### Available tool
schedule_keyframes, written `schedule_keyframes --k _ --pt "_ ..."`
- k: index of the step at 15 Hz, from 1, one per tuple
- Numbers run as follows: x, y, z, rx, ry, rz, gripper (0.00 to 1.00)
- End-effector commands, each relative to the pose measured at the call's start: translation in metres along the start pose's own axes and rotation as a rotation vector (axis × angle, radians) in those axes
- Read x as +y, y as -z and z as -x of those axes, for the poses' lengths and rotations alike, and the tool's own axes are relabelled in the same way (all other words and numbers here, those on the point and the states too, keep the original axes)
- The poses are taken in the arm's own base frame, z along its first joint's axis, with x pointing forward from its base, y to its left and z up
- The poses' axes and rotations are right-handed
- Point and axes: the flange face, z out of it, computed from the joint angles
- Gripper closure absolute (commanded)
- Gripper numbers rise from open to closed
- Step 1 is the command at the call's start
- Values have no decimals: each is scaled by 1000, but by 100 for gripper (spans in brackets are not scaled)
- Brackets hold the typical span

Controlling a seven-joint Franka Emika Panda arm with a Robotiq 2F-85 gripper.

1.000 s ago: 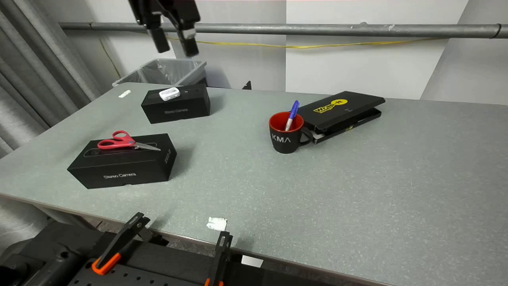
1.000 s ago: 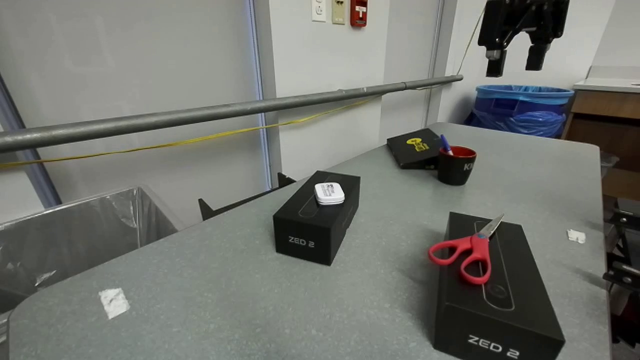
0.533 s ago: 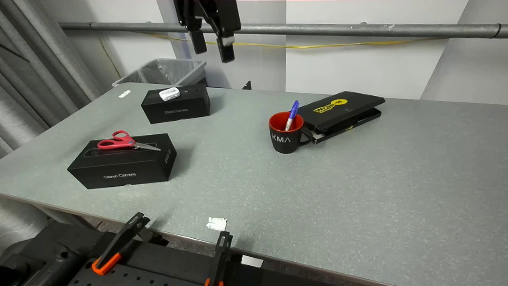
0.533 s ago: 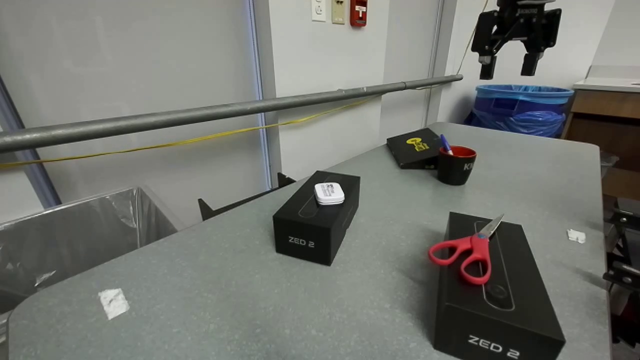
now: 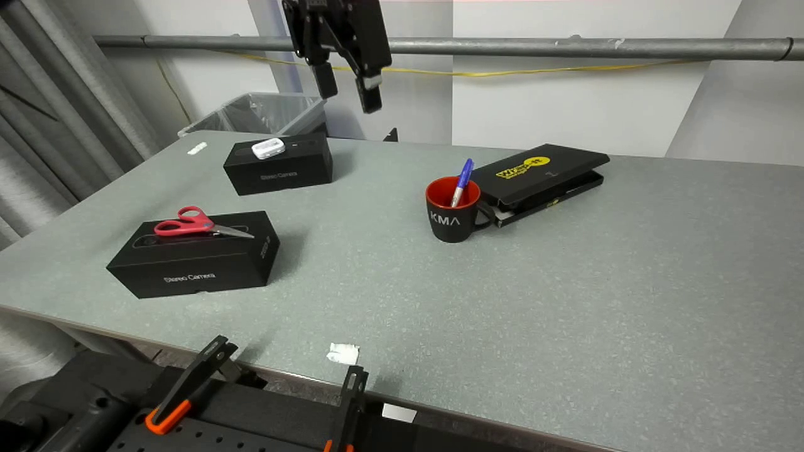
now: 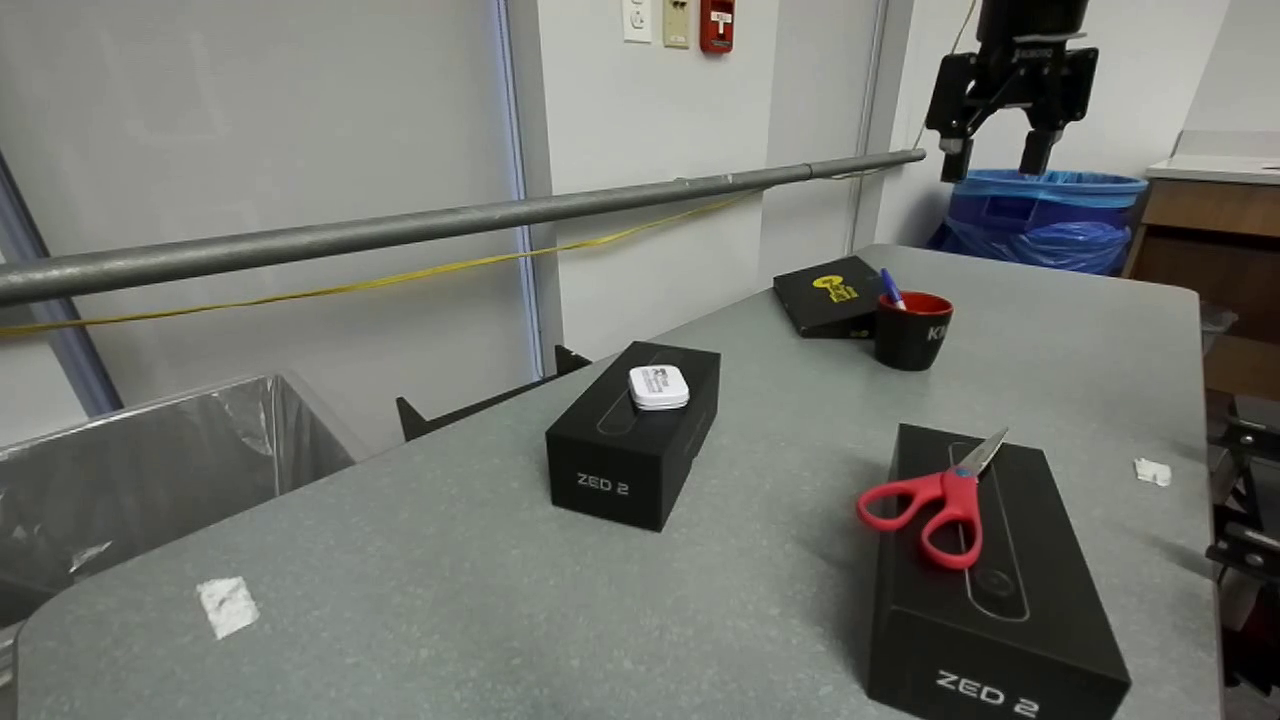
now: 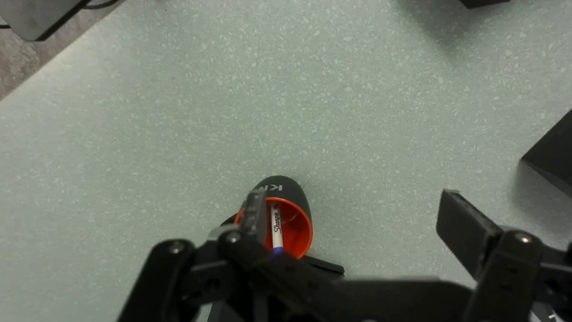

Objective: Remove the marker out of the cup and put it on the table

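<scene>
My fingers (image 7: 464, 226) stood wide apart with nothing between them. Over the last second my gripper (image 5: 349, 100) had come lower and closer to the cup (image 5: 450, 228), yet hung well above it. Neither cup nor marker (image 7: 275, 226) had stirred, so I judged this the approach, with the pull and the laying down still to do. The marker leaned inside the upright cup, nearer the wall-side edge of the table (image 5: 615, 314) than the opposite one. My wrist view gave the Sharpie lettering on the marker's pale barrel, but my own fingers hid most of the blue end, which both exterior views showed above the rim. The handle (image 5: 492, 213) came out plainly only in an exterior view, turned toward the flat case (image 5: 543, 176). Nearer the opposite edge, both exterior views showed scissors (image 6: 959, 492) on a box (image 6: 1010, 640); my wrist view caught only dark corners, likely boxes. Farthest, past the table's far end edge, an exterior view held a blue bin (image 6: 1045, 220).
</scene>
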Motion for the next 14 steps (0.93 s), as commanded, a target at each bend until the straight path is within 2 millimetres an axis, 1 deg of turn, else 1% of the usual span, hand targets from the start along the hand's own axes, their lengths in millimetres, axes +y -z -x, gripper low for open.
schedule_keyframes --k 1,3,5,7,8,9,10,13,14 --pt "-3 -36 -36 71 -32 -23 0" --pt "-1 -56 -57 98 -78 -57 0" --pt "4 -71 -77 125 -124 -70 0" --pt "12 -81 -97 131 -168 -69 0" --pt "15 -85 -104 106 -195 -68 0" --pt "17 -79 -82 108 -140 -65 0" --pt "20 -83 -88 105 -147 -60 0" --pt "18 -84 -86 102 -141 -59 0" --pt "16 -85 -86 169 -122 -50 0"
